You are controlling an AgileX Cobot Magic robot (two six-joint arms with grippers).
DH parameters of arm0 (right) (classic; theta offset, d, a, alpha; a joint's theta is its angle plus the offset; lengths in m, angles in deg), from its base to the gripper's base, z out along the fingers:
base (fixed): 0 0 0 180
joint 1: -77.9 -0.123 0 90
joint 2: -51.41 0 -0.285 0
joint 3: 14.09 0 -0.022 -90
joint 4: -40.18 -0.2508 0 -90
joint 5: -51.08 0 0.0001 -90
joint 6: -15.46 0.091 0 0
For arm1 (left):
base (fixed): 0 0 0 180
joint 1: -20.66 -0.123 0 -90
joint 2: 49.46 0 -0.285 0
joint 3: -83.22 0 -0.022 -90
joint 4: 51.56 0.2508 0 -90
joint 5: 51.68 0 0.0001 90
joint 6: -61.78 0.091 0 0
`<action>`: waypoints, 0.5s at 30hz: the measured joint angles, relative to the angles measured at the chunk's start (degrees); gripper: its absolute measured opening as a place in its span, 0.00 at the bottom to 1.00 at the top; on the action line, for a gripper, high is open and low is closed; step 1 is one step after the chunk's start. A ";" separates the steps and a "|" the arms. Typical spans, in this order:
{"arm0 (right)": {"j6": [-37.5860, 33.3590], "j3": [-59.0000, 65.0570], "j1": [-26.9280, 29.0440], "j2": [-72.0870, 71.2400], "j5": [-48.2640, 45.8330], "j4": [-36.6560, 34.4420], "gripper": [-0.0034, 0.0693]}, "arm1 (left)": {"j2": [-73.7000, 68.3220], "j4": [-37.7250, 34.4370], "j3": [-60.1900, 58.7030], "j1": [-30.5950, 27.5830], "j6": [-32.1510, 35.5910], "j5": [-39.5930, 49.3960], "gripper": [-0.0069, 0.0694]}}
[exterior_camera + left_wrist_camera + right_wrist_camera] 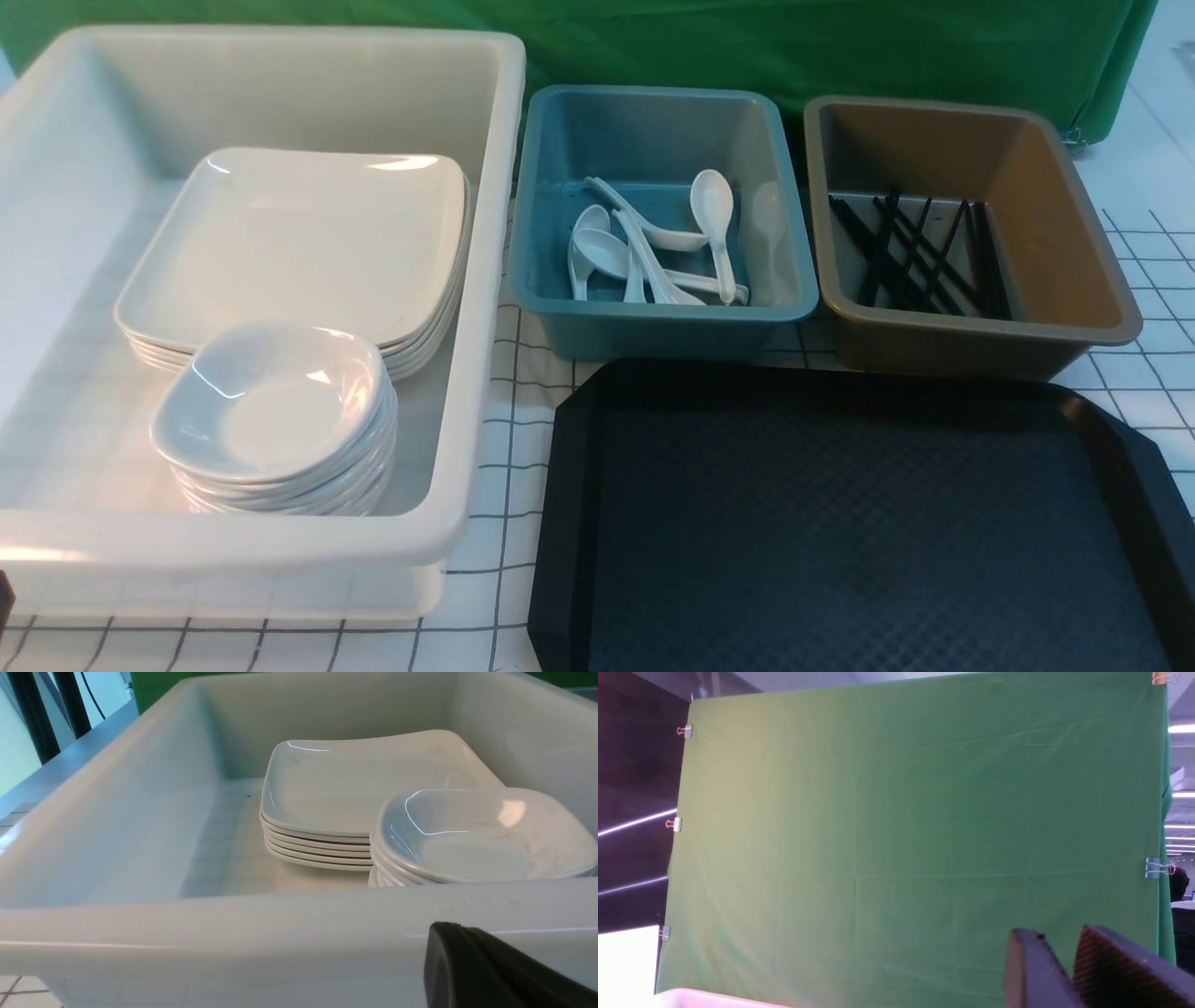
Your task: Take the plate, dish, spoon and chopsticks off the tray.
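The black tray (840, 523) lies at the front right with nothing on it. A stack of large white square plates (299, 243) sits in the white tub (485, 280), with a stack of small white dishes (271, 401) in front of it. Several white spoons (653, 247) lie in the blue tub (653, 322). Several black chopsticks (920, 257) lie in the brown tub (1074, 243). My left gripper (448, 927) is shut and empty, just outside the white tub's near wall (233, 933). My right gripper (1052, 933) is slightly open and empty, facing the green cloth.
The plates (355, 779) and dishes (486, 835) also show in the left wrist view. A green cloth (901, 835) hangs behind the tubs. The table has a white cover with a grid pattern (509, 420).
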 joint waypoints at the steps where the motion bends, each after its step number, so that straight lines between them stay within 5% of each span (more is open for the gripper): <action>1: 0.00 0.00 0.00 0.00 0.00 0.00 0.29 | 0.00 0.00 0.00 0.00 0.00 0.00 0.09; 15: 0.00 0.00 0.00 0.00 0.00 0.04 0.32 | 0.00 0.00 0.00 0.00 0.07 0.00 0.10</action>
